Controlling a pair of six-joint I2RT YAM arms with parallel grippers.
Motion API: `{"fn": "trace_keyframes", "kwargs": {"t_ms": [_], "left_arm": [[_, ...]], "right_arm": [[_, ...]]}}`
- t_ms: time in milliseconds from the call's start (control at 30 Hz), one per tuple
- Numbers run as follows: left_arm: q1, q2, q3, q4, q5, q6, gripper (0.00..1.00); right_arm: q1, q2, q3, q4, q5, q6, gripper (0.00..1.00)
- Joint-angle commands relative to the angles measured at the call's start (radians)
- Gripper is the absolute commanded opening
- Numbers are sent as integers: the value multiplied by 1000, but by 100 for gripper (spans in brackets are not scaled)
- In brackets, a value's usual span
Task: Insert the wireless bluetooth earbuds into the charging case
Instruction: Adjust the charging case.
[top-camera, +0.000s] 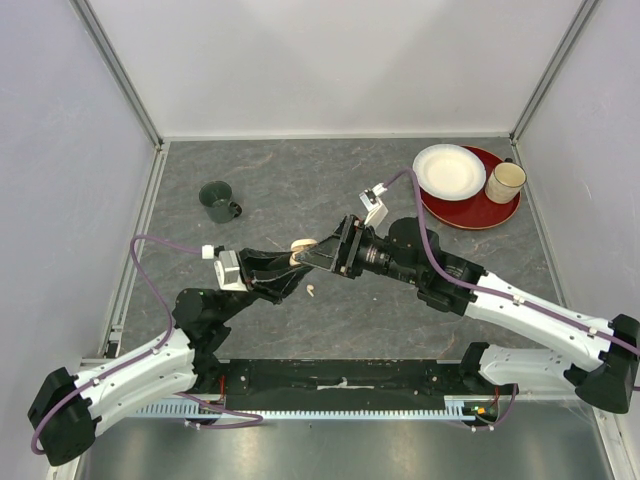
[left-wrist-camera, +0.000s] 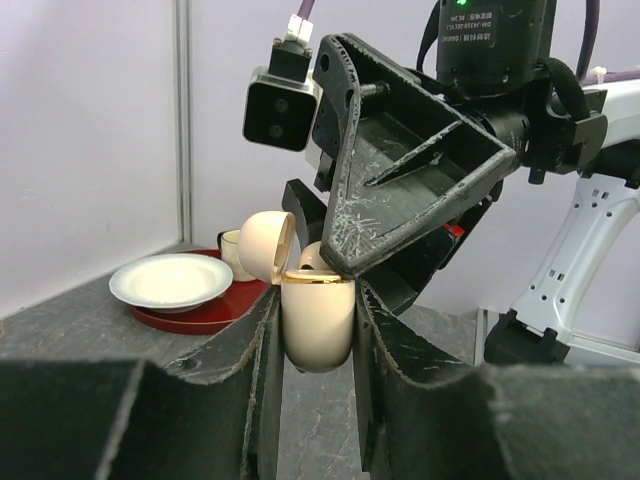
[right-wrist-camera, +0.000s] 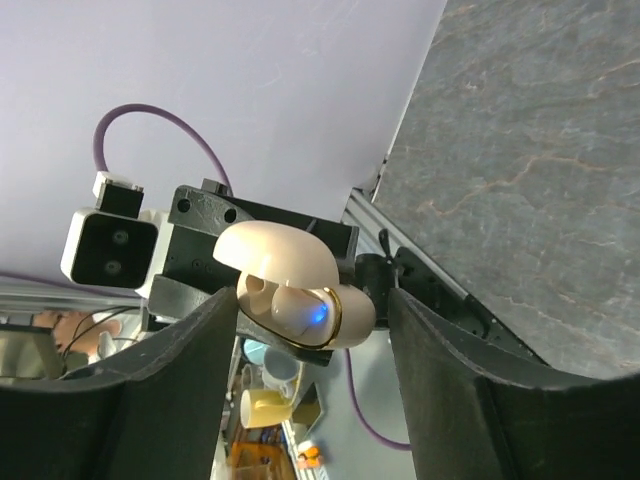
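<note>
The left gripper (top-camera: 290, 262) is clamping the open charging case (left-wrist-camera: 318, 325) above the table (top-camera: 300, 170). One earbud (right-wrist-camera: 288, 298) looks seated inside, while a loose earbud (top-camera: 313, 291) is lying below. The right gripper (right-wrist-camera: 312, 305), fingers apart, is hovering at the case, so the next move is probably calling for a fine pinch.

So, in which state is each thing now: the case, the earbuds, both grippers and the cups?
charging case: lid open, blue light on inside
earbud in the case: seems seated
earbud on the table: lying loose, outside the case
left gripper: shut on the charging case
right gripper: open, straddling the case
green mug: upright
beige cup: upright on the red plate
</note>
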Motion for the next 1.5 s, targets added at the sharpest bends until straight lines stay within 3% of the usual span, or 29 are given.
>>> {"fn": "trace_keyframes", "kwargs": {"t_ms": [0,167,400,800,1067,1133,1167,1200,1367,1467], "left_arm": [[-1,-8,4,76,-21,45,2],[1,-9,3,79,-9,40,2],[-1,-9,0,77,6,23,9],[1,-35,12,-27,26,14,15],[1,-51,12,-78,25,17,15],[1,-49,12,-84,26,16,10],[1,-48,12,-85,28,16,2],[1,-46,12,-84,28,16,2],[1,-40,9,-85,5,11,2],[-1,-41,-2,-72,-12,14,2]], "right_arm": [[1,16,-23,105,-53,82,65],[1,18,-55,172,-67,125,55],[-1,16,-58,197,-68,126,31],[1,13,3,91,-27,4,19],[1,13,72,-24,10,-96,20],[-1,13,80,-32,7,-109,20],[-1,16,84,-35,5,-116,20],[1,18,92,-39,4,-131,21],[-1,6,97,-58,28,-150,39],[1,-16,84,-58,70,-150,58]]}}
